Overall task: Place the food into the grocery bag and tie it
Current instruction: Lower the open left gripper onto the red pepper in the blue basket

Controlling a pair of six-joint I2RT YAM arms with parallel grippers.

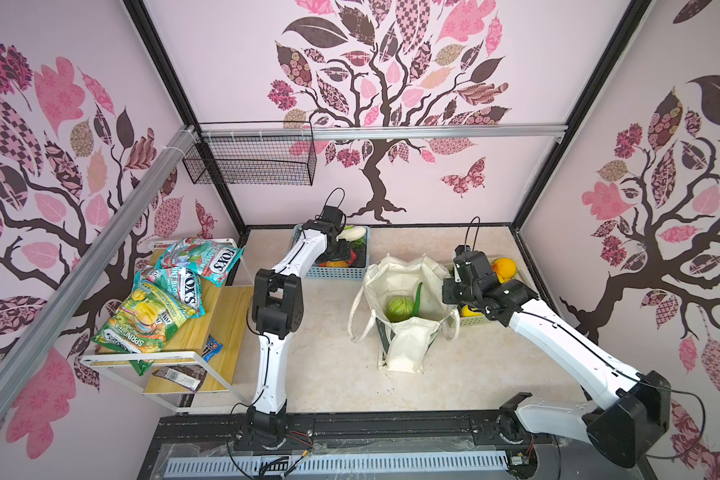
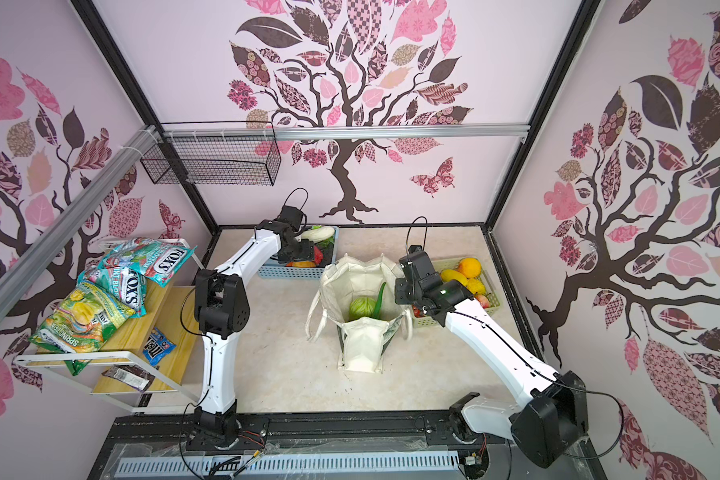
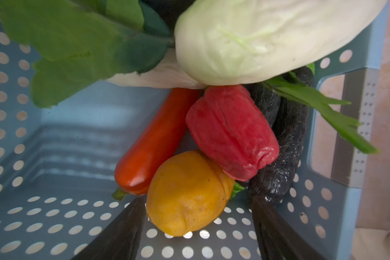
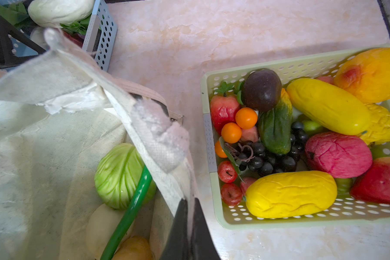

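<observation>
Standing open-mouthed on the bench (image 1: 329, 365), the grocery bag (image 1: 408, 345) holds a round green cabbage (image 4: 119, 175), a long green stalk (image 4: 131, 209) leaning across it, and a pale piece and a yellowish one lower down. The right jaws are pressed together on the bag's right-hand rim, with the cloth pinched between them in the right wrist view.

Just right of the bag sits a pale green basket (image 4: 279, 222) heaped with yellow, red, orange and dark fruit. Beyond the bag, on its left and toward the back wall, is a blue basket (image 1: 337, 272). The left jaws reach down into it and stand spread wide, one finger on either side of a yellow-orange fruit (image 3: 187, 193), not clamped on it. Against that fruit lie a red pepper (image 3: 232, 132) and a long orange-red piece (image 3: 153, 146), with a white cabbage (image 3: 268, 40) lying over them.
</observation>
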